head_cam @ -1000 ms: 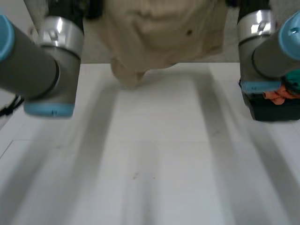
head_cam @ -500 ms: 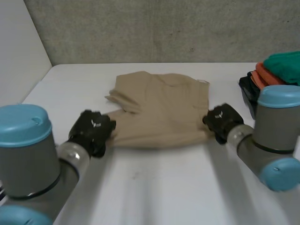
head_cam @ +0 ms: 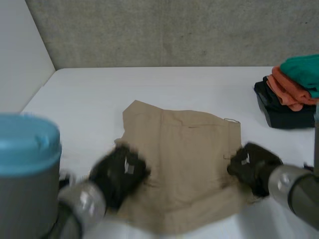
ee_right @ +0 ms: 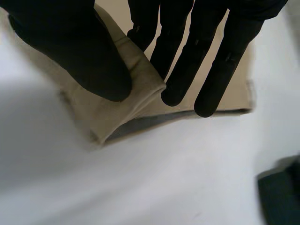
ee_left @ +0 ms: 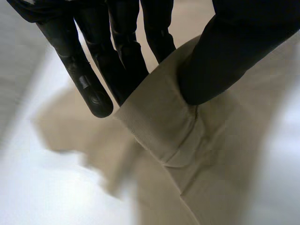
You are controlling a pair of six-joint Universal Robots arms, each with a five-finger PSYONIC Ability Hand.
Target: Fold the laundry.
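Tan folded cloth (head_cam: 184, 149) on white bench (head_cam: 149, 89): left hand (head_cam: 119, 174) pinches 8 o'clock edge, right hand (head_cam: 251, 164) pinches 4 o'clock edge

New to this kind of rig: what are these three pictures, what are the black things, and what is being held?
This is a two-armed robot at a white table. The wide picture comes from a camera between and behind the arms, looking down. The other two come from cameras on each wrist, looking along the palm. The black things are its hands: the left hand and the right hand each pinch an opposite side edge of a tan garment spread on the table, thumb against fingers. A stack of folded clothes sits at the table's right side.
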